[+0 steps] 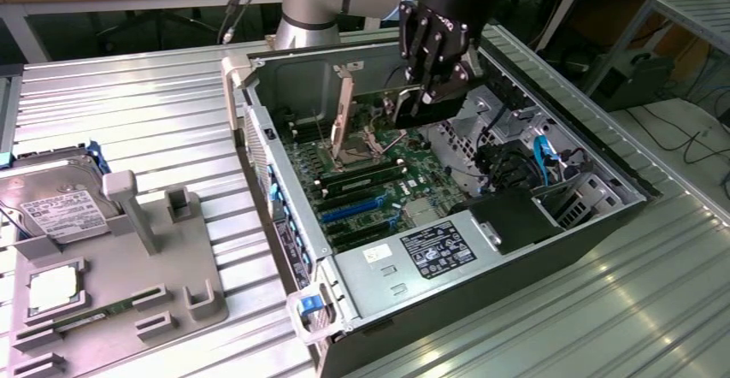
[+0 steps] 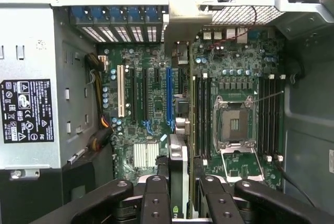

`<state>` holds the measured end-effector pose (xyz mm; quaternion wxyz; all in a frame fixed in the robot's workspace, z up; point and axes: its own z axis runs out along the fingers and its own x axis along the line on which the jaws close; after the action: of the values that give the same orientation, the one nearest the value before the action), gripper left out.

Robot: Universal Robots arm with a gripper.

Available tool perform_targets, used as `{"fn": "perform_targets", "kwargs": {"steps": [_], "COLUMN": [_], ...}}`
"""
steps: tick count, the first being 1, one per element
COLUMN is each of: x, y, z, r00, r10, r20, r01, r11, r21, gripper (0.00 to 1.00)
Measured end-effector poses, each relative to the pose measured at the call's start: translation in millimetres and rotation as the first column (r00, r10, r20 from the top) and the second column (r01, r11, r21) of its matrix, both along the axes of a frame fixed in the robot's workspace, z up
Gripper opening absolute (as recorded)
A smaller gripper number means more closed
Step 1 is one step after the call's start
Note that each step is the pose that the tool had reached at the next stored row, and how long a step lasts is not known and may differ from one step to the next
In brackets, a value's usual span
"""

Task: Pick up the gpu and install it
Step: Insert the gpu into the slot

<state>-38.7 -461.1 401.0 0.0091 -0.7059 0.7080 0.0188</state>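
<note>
- Grey moulded fixture stand, nearest, at eight o'clock from the case in the exterior view. It carries a silver hard drive with a white label and a narrow green RAM stick. Neither is the task's part.
- Ribbed silver metal table, under everything.
- Black open tower computer case, lying on its side with the interior exposed.
- Green motherboard on the case floor. Its long blue expansion slot lies at seven o'clock from the claw in the exterior view.
- Black multi-link gripper, inside the case opening above the board, apparently clamped on the card.
- Gpu, a flat green circuit card with a silver metal bracket, held edge-on between the fingers, clear of the board and not seated.
- Handling judgement: keep the card upright, bring its lower edge parallel over the slot, point the bracket at the case's slotted rear wall, and press straight down without twisting.
- Grey robot arm, farthest, at twelve o'clock.
</note>
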Motion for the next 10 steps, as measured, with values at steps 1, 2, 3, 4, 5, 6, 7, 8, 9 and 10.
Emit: {"fn": "perform_targets", "kwargs": {"steps": [1,2,3,4,5,6,7,8,9,10], "x": [0.0,0.1,0.1,0.1,0.1,0.0,0.0,0.0,0.0,0.0], "y": [0.1,0.2,0.3,0.4,0.4,0.4,0.4,0.4,0.4,0.4], "z": [-1.6,-3.1,-4.2,-5.3,-6.5,-7.5,-8.4,-9.8,-11.7,-12.8], "r00": [1.0,1.0,1.0,1.0,1.0,1.0,0.9999,0.9999,0.9999,0.9999], "r10": [0.002,0.003,0.005,0.006,0.008,0.01,0.012,0.013,0.013,0.013], "r20": [0.0001,0.0001,0.0003,0.0005,0.0006,0.0007,0.0007,0.0006,0.0006,0.0006], "r01": [-0.002,-0.003,-0.005,-0.006,-0.008,-0.01,-0.012,-0.013,-0.013,-0.013], "r11": [1.0,1.0,1.0,1.0,1.0,1.0,0.9999,0.9999,0.9999,0.9999], "r21": [0.0001,0.0,0.0,-0.0001,-0.0001,-0.0001,-0.0001,-0.0002,-0.0002,-0.0002], "gripper": [0.27,0.27,0.27,0.27,0.27,0.27,0.27,0.27,0.27,0.27]}}
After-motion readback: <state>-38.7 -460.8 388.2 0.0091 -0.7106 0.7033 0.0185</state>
